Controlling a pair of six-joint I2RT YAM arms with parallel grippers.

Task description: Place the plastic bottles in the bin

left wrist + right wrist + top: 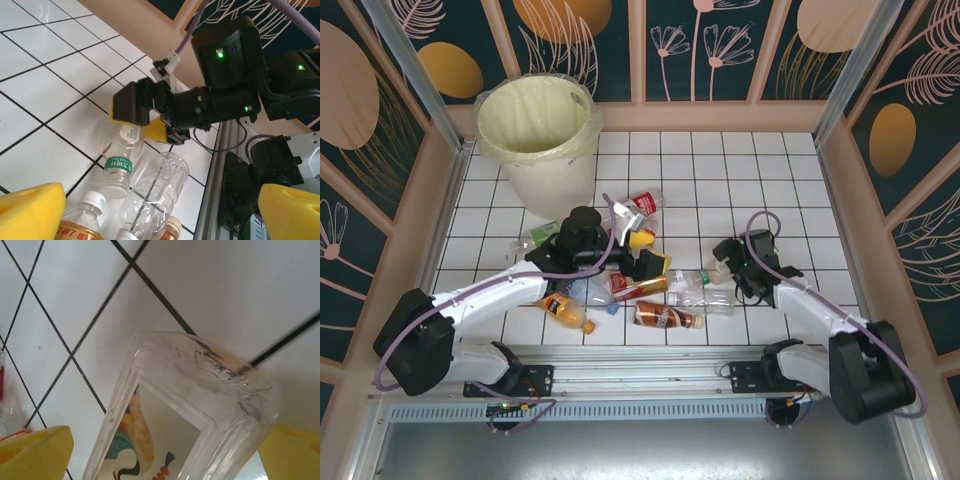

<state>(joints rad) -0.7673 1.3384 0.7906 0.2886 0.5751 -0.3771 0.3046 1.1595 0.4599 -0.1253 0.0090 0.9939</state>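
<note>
Clear bottle (210, 372) lies on white tiles (225, 285); bag-lined bin (548, 185) stands well apart.

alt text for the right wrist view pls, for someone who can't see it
Close-up of a clear plastic bottle lying on a white tiled table with black grid lines, a colourful label showing through its wall. The right gripper straddles it, open, its yellow fingers in the two bottom corners.
</note>
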